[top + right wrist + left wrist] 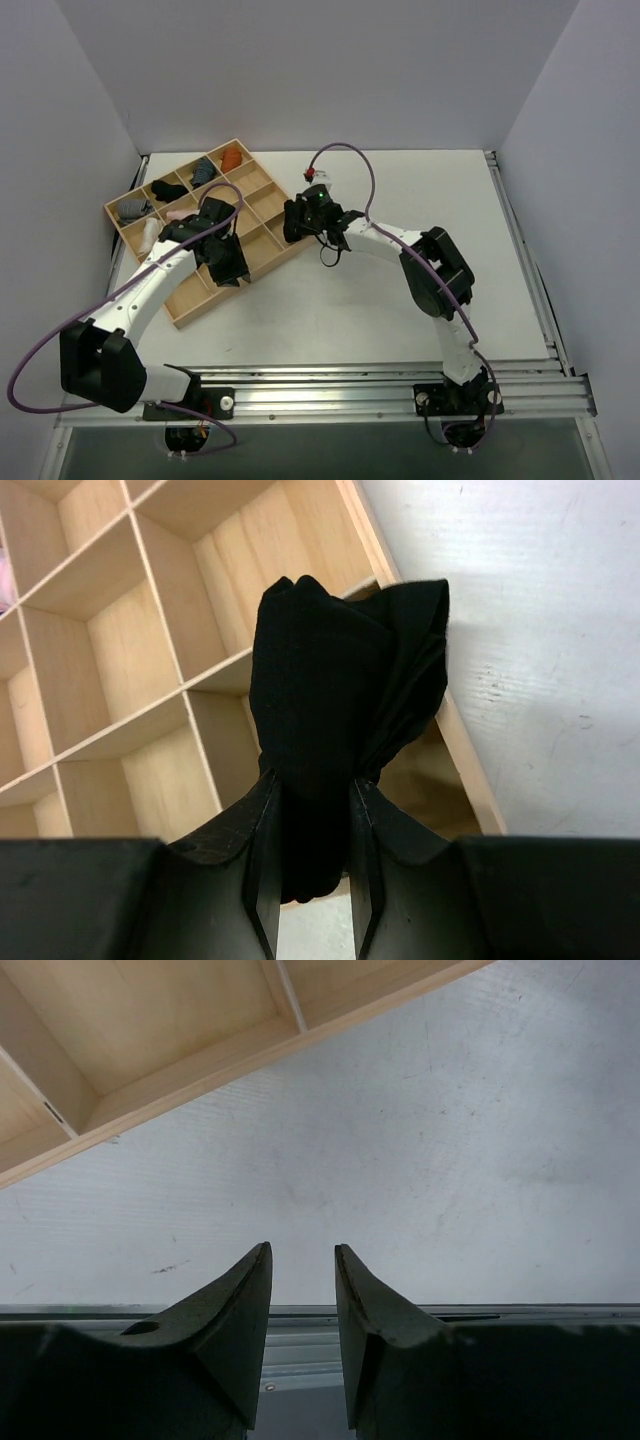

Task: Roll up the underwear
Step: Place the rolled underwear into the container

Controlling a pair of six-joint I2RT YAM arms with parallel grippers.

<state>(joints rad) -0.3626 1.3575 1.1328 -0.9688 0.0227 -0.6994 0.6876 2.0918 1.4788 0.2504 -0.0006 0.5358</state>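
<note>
The underwear [330, 680] is a bunched black fabric bundle, and my right gripper [310, 790] is shut on its lower end. It hangs over the right edge of the wooden tray [150, 720], above an edge compartment. From above, the right gripper [300, 222] and the black underwear [294, 213] sit at the tray's right corner. My left gripper [303, 1255] is open with nothing between its fingers. It hovers over the white table just off the tray's near wall [200, 1070]. In the top view the left gripper [230, 266] is over the tray's near side.
The tray [190, 315] holds small rolled bundles in its far compartments: grey [130, 208], black [168, 188], orange [231, 158], pink [178, 214]. A purple cable [345, 150] loops above the right arm. A metal rail [350, 385] runs along the table's near edge.
</note>
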